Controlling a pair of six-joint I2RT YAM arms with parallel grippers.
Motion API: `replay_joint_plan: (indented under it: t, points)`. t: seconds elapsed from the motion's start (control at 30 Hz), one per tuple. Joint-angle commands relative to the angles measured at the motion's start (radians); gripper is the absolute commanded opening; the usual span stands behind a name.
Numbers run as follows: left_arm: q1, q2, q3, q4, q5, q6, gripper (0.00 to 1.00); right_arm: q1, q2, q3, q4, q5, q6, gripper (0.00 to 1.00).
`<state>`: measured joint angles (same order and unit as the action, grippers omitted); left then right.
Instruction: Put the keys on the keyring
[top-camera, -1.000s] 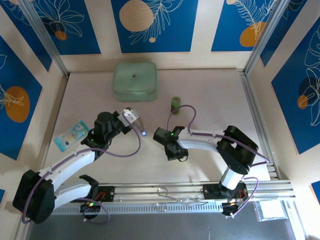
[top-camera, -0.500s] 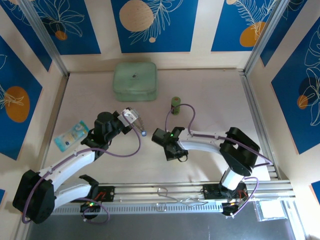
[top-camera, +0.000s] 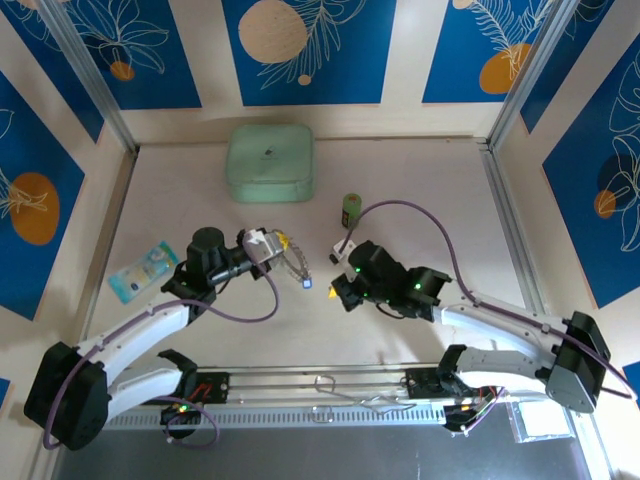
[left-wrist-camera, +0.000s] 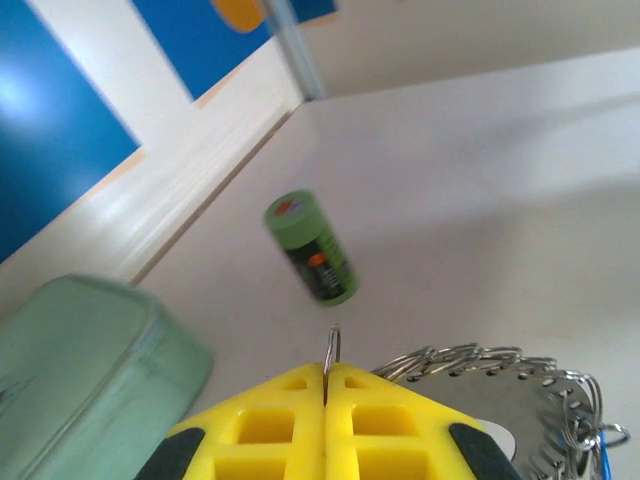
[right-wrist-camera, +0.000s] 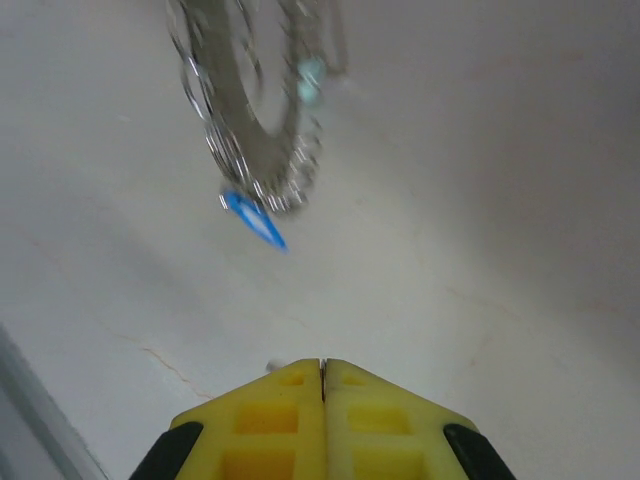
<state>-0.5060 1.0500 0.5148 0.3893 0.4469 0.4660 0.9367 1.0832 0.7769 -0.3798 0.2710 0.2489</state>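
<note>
The keyring is a silvery coiled hoop held above the table, with a blue key dangling from its lower end. My left gripper is shut on a wire loop of the keyring, and the rest of the hoop curves off to the right. My right gripper is shut just right of the hoop and faces it. From the right wrist, the keyring and blue key hang ahead of my shut gripper. A tiny grey bit peeks beside its tip; whether it is held is unclear.
A mint-green square box sits at the back of the table. A small upright green cylinder stands behind my right gripper and also shows as the green cylinder. A teal packet lies at the left.
The right gripper closed fully and rose from the table as its arm stretched out to the right. The left gripper carried the keyring slightly right, toward it.
</note>
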Motion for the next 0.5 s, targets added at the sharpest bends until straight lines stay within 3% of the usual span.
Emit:
replay_joint_plan:
  t: [0.0, 0.1, 0.3, 0.47]
  points:
    - [0.003, 0.027, 0.026, 0.043, 0.235, -0.063, 0.0, -0.073, -0.055, -0.028, 0.147, -0.276, -0.152, 0.0]
    - [-0.005, 0.05, 0.053, -0.009, 0.336, -0.069, 0.0, -0.142, -0.081, -0.029, 0.145, -0.393, -0.188, 0.0]
    - [-0.028, 0.08, 0.097, -0.146, 0.467, -0.037, 0.0, -0.209, -0.082, 0.006, 0.091, -0.492, -0.274, 0.0]
    - [-0.054, 0.104, 0.106, -0.151, 0.496, -0.05, 0.0, -0.217, -0.051, 0.035, 0.097, -0.549, -0.306, 0.0]
